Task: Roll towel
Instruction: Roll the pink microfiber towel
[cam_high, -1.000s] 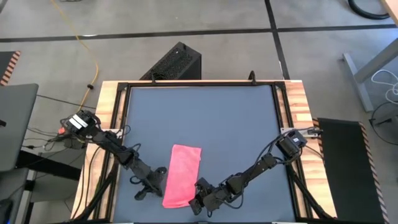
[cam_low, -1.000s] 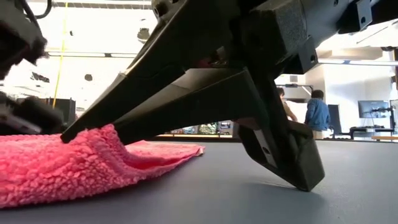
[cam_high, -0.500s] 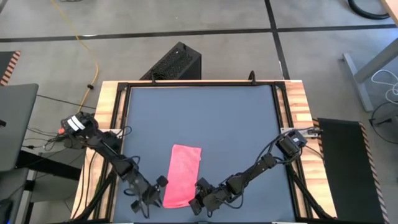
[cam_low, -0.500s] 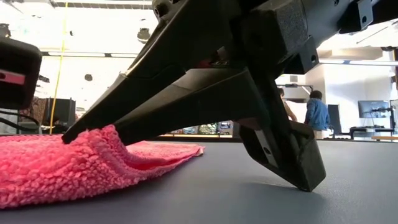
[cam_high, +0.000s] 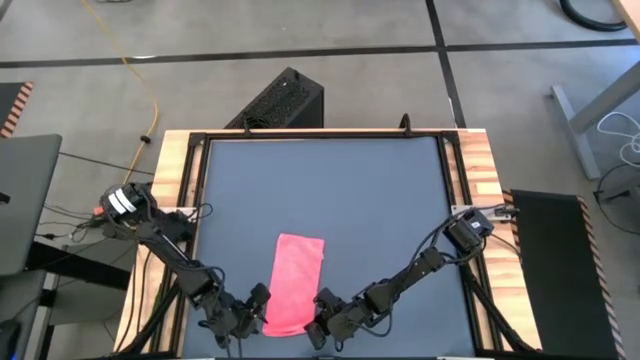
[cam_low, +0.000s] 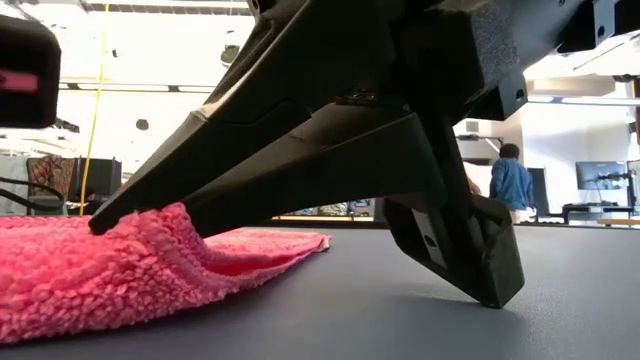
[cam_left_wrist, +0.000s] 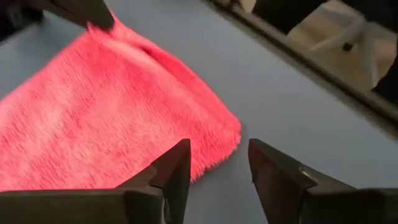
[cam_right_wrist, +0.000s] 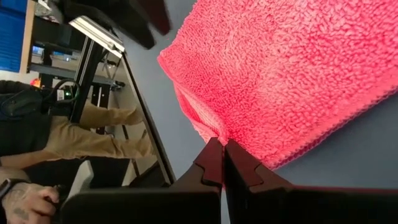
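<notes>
While the right hand (cam_high: 318, 322) pinches the bright pink terry towel (cam_high: 294, 280)'s near-right corner, the spread left hand (cam_high: 252, 306) hovers just beside its near-left corner.

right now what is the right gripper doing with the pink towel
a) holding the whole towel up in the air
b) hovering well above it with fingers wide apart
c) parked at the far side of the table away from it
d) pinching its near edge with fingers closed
d: the right gripper has its fingers pressed together on the near edge of the towel, which still lies flat on the table.
</notes>
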